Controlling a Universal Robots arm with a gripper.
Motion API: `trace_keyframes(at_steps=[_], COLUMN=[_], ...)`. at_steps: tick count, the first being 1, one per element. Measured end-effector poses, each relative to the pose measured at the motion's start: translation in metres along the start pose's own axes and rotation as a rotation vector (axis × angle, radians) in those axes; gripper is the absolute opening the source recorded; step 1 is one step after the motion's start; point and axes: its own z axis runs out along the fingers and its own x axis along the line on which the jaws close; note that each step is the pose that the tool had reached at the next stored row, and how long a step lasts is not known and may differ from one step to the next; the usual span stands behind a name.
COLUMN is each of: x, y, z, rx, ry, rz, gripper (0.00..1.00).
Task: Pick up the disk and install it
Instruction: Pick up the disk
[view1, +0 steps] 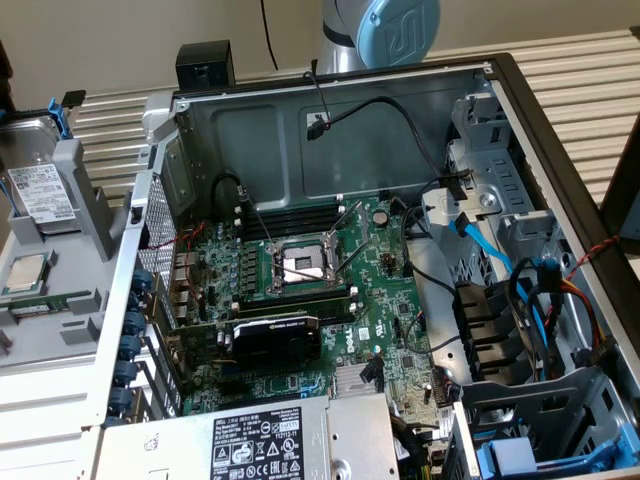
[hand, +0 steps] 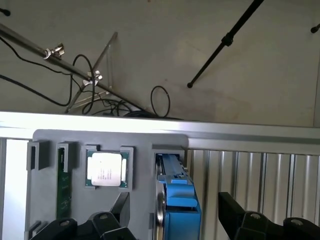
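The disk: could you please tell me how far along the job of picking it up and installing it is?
Done: nothing that shows. The disk stands on edge in its grey holder, outside the computer case. In hand: the open jaws sit either side of the disk, not gripping it. Left: the disk is not yet grasped, lifted or fitted in the case.

The arm (view1: 350, 40) shows as a silver-grey tube ending in a blue-capped joint (view1: 400, 28) at the top of the exterior view, a little right of centre. In the wrist view the gripper (hand: 167, 217) has its jaws spread wide — two black fingers (hand: 250, 222), well apart.
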Motion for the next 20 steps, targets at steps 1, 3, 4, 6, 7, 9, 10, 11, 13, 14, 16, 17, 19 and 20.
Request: trace_keyframes(at_steps=[1,3,4,6,7,9,10,11,13,14,16,17,19,20], x=[-0.0001,-0.0001,-0.0001,-0.0001,-0.0002,-0.0002,-0.0003,-0.0005,-0.0011,-0.0012,-0.0013,-0.0015,-0.0018,-0.0018], y=[0.0009,0.0019,0.0022,0.0024,0.0025,0.0027,0.0030,0.0031,0.0035,0.0036,0.0037,0.0038,0.0041,0.0041], z=[0.0006,0.0023,0.0030,0.0040,0.0042,0.0043,0.0044,0.0045,0.0048,0.0051,0.0067,0.0074,0.0077,0.0077], rx=[0.0001,0.0003,0.0004,0.0002,0.0001,0.0001,0.0002,0.0003,0.0004,0.0002,0.0003,0.0002,0.0000,0.0000], ry=[0.0000,0.0000,0.0000,0.0000,0.0000,-0.0001,-0.0002,-0.0002,-0.0002,-0.0002,-0.0001,-0.0002,-0.0001,-0.0001], rz=[0.000,0.000,0.000,0.000,0.000,0.000,0.000,0.000,0.000,0.000,0.000,0.000,0.000,0.000], gripper=[0.80,0.80,0.80,0.80,0.80,0.80,0.80,0.80,0.80,0.80,0.78,0.71,0.71,0.71])
